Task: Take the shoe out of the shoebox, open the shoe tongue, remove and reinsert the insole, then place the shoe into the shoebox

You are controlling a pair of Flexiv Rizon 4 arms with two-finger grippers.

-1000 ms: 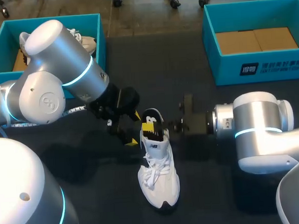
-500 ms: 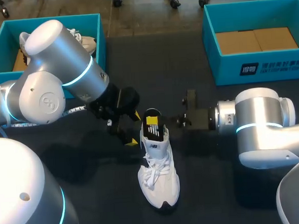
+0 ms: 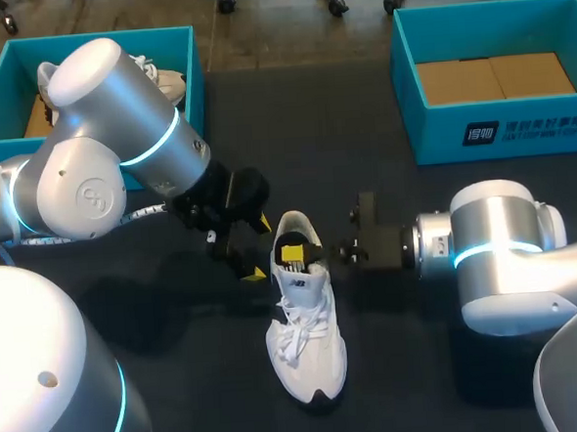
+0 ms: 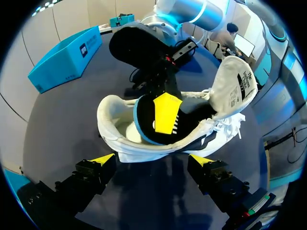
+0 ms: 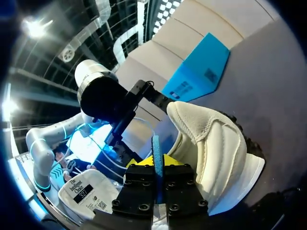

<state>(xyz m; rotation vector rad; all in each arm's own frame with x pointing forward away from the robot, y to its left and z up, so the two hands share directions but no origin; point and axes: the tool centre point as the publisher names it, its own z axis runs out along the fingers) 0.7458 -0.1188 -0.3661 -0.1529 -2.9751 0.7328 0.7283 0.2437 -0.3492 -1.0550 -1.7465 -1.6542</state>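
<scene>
Standing on its sole on the dark bench (image 3: 405, 365), the white shoe (image 3: 303, 325) has its toe toward the robot and its heel away. Its tongue (image 4: 237, 84) is folded back over the laces. The insole (image 4: 163, 115), blue-edged, stands tilted in the shoe's opening, part of it risen above the collar.

The right gripper (image 5: 157, 164) comes in level from the shoe's right side at the heel opening, its two fingers clamped on the insole's thin blue edge. The left gripper (image 4: 152, 160) sits just beside the shoe's heel on the left, fingers well apart, the shoe's side ahead of them and untouched.

A teal shoebox (image 3: 101, 36) lies well beyond the shoe's heel toward the left arm, with the other shoe (image 3: 168, 83) inside. A second shoebox (image 3: 519, 143) lies well beyond the heel toward the right arm.
</scene>
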